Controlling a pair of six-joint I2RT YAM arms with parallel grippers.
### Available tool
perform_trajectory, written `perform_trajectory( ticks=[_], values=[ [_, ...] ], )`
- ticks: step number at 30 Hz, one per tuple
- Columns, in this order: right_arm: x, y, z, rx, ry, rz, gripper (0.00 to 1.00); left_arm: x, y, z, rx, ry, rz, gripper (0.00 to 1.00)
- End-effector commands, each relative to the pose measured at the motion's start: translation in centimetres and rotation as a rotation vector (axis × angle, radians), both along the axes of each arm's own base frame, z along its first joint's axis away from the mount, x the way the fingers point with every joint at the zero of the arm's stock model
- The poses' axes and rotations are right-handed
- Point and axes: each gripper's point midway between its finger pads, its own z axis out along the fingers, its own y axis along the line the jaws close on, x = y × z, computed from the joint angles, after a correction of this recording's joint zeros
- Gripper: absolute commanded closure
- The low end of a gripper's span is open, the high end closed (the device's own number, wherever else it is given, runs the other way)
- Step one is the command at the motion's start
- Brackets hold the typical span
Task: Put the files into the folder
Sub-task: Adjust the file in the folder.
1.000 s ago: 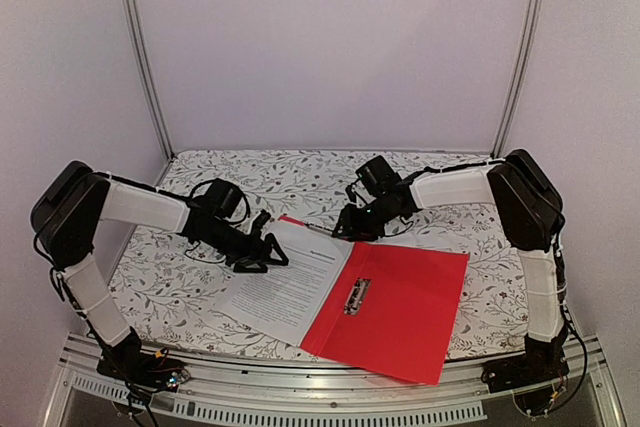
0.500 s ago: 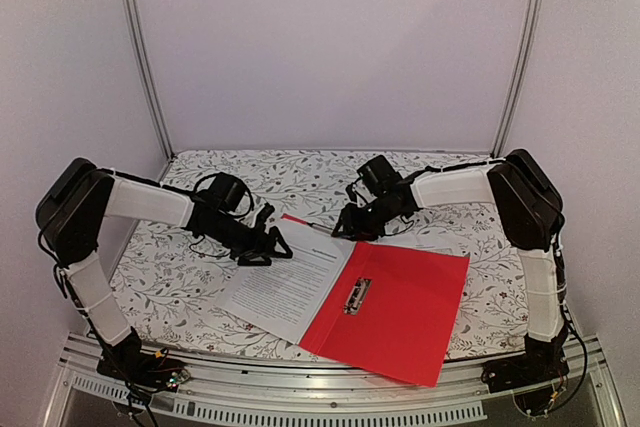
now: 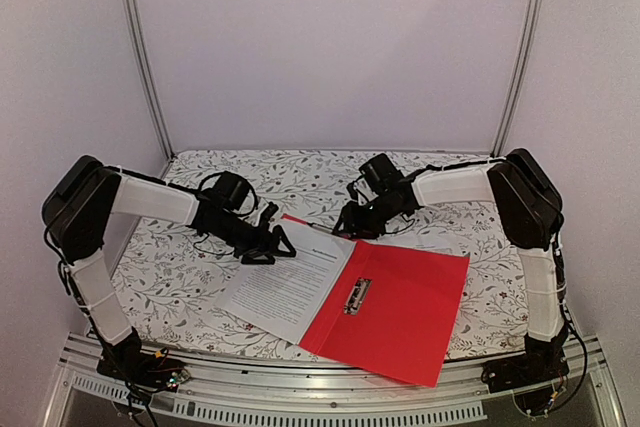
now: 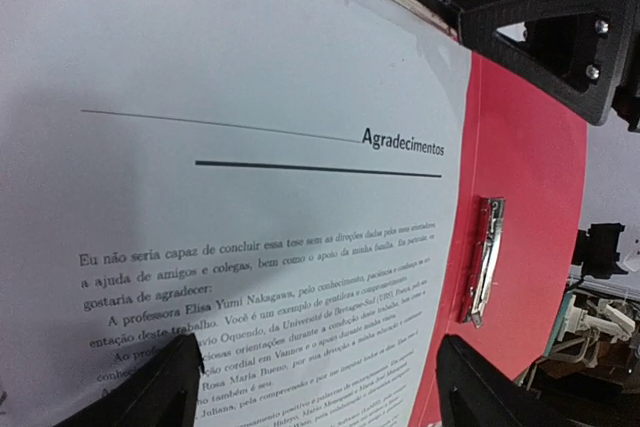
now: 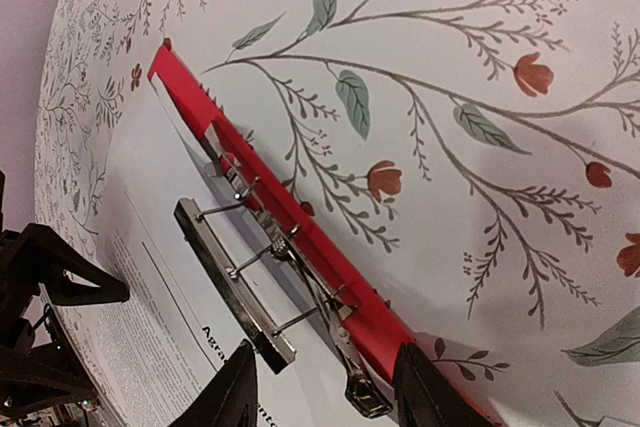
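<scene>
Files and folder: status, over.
Left gripper open above the files. Right gripper astride top clip of the folder, jaws open. Files on open folder's left half. Nothing blocking.

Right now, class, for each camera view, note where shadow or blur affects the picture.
Left wrist: grey shadow dims the left half of the printed sheet, heading sharp. Right wrist: metal clip crisp, fingertips blurred. Top external: even light, print unreadable.

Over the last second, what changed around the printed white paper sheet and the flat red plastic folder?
The left gripper, jaws open, edged right and farther back, at the left edge of the printed white paper sheet. Nothing was taken or released. The right gripper, the sheet and the flat red plastic folder stayed put.
</scene>
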Motion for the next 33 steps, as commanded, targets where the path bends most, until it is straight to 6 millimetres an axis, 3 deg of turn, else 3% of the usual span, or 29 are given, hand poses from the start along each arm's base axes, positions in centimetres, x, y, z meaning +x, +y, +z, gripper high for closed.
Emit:
perform_trajectory(
  ticks=[1, 8, 22, 33],
  values=[
    [0.5, -0.5, -0.5, -0.004, -0.002, -0.004, 0.53, -0.1, -0.6, 1.6, -0.023, -0.059, -0.034, 0.18],
    [0.4, -1.1, 0.1, -0.014, -0.035, 0.015, 0.5, -0.9, -0.3, 4.1, -0.055, -0.142, -0.059, 0.17],
    [0.6, -1.0, 1.4, -0.015, -0.12, 0.09, 0.38, -4.9, 0.7, 1.7, 0.039, -0.065, -0.118, 0.17],
    [-1.3, 0.0, -1.0, 0.014, -0.075, 0.247, 0.38, -6.1, 0.5, 0.8, 0.067, -0.036, -0.144, 0.18]
  ],
)
